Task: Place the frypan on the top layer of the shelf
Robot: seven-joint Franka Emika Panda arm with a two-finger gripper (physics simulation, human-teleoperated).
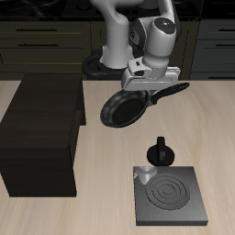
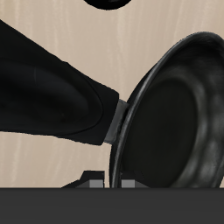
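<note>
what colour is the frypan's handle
Black, like the rest of the frypan; its handle shows best in the exterior view.

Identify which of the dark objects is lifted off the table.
The frypan, held tilted in the hand; the shelf and stove plate rest on the table.
</note>
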